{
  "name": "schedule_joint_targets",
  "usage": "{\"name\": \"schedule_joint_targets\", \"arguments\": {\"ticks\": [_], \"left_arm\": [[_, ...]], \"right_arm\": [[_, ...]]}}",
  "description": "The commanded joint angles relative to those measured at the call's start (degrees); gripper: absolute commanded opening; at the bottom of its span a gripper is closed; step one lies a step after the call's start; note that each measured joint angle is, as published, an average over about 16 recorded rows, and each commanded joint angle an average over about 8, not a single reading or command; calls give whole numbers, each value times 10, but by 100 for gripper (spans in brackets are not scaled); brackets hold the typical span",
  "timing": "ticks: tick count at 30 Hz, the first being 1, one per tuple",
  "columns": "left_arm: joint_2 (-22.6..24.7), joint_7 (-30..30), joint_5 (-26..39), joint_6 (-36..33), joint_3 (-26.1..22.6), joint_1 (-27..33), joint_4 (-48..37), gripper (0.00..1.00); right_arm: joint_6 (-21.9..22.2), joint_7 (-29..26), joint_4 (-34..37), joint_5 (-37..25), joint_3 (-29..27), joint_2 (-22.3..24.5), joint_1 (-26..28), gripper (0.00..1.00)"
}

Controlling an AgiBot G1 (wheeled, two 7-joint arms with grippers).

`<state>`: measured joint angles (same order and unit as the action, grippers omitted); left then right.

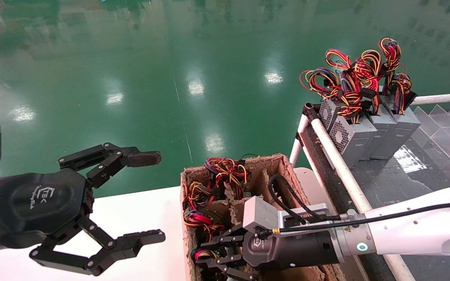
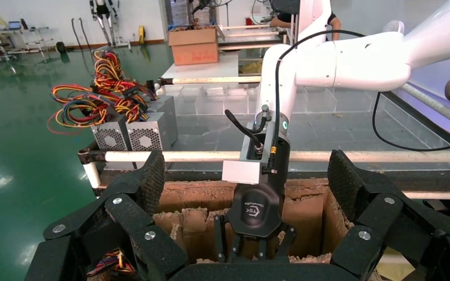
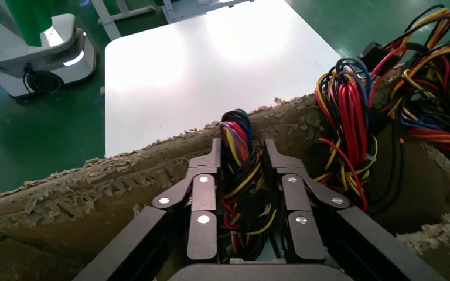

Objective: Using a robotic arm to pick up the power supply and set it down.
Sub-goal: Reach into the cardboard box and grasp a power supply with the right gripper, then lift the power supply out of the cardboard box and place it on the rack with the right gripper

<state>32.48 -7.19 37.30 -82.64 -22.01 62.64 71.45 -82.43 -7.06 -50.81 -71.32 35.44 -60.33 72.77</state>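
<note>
My right gripper (image 1: 206, 258) reaches down into the near compartment of a torn cardboard box (image 1: 287, 171). In the right wrist view its black fingers (image 3: 204, 193) stand parallel, closing on both sides of a power supply's (image 3: 241, 175) bundle of red, yellow and black wires. Only a sliver of grey metal shows under the wires; the rest of the casing is hidden. In the head view the same bundle (image 1: 201, 254) peeks out beside the fingers. My left gripper (image 1: 150, 197) hangs open above the white table (image 1: 139, 210), left of the box, holding nothing.
More wire bundles (image 1: 225, 171) fill some of the box's other compartments. Several grey power supplies (image 1: 352, 136) stand on the dark shelf at the right, behind a white rail (image 1: 338, 160). Clear plastic bins (image 1: 443, 128) lie beyond. Green floor surrounds the table.
</note>
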Motion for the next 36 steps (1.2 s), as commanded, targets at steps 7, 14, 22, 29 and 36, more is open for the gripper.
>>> {"name": "schedule_joint_targets", "arguments": {"ticks": [7, 14, 22, 29, 36], "left_arm": [[0, 0, 0, 0, 0, 0, 0, 100], [0, 0, 0, 0, 0, 0, 0, 100], [0, 0, 0, 0, 0, 0, 0, 100], [0, 0, 0, 0, 0, 0, 0, 100], [0, 0, 0, 0, 0, 0, 0, 100]], "right_arm": [[-6, 16, 7, 16, -9, 1, -2, 0], [-12, 20, -25, 48, -32, 26, -9, 0], [-12, 11, -81, 111, -79, 78, -16, 0], [-18, 4, -115, 183, -135, 138, -17, 0], [-30, 13, -116, 242, -193, 208, -8, 0]]}}
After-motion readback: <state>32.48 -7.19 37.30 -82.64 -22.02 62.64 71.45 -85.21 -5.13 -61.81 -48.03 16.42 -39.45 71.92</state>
